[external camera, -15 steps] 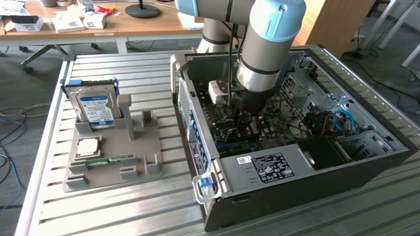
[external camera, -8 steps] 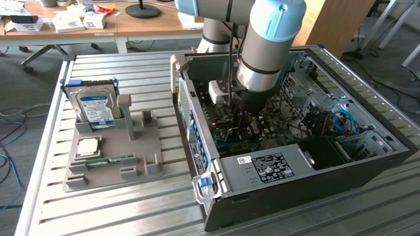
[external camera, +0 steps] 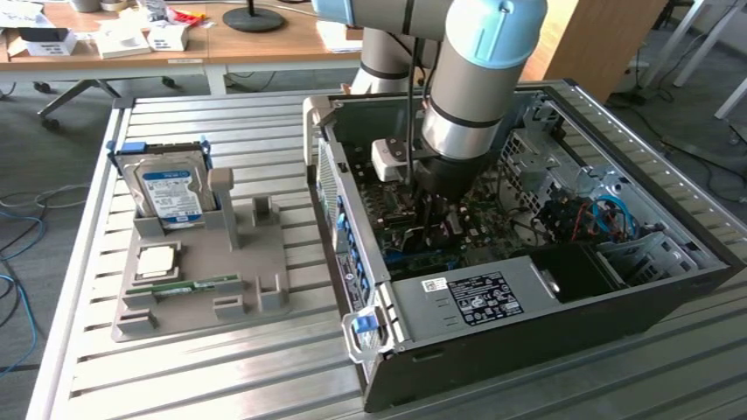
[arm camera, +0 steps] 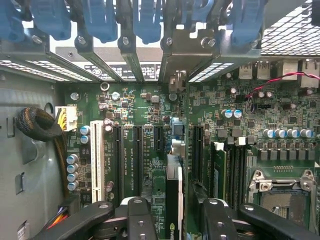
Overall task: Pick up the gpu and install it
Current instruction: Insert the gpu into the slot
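The gpu (arm camera: pixel 173 200) is a thin dark card seen edge-on, standing upright in a slot of the green motherboard (arm camera: pixel 150 110). My gripper (arm camera: pixel 178 209) straddles it, and its black fingers (arm camera: pixel 142 220) stand a little apart from the card on both sides, so it is open. In the exterior view the gripper (external camera: pixel 435 214) reaches down into the open computer case (external camera: pixel 526 350), over the motherboard's middle; the card itself is partly hidden there by the arm.
A grey tray (external camera: pixel 257 289) at the exterior view's left holds a silver hard drive (external camera: pixel 170 188), a processor (external camera: pixel 157 261) and a green memory stick (external camera: pixel 192 286). Inside the case are blue slot latches (arm camera: pixel 100 20), a white slot (arm camera: pixel 97 160), a processor socket (arm camera: pixel 285 185) and a black cable bundle (arm camera: pixel 37 125).
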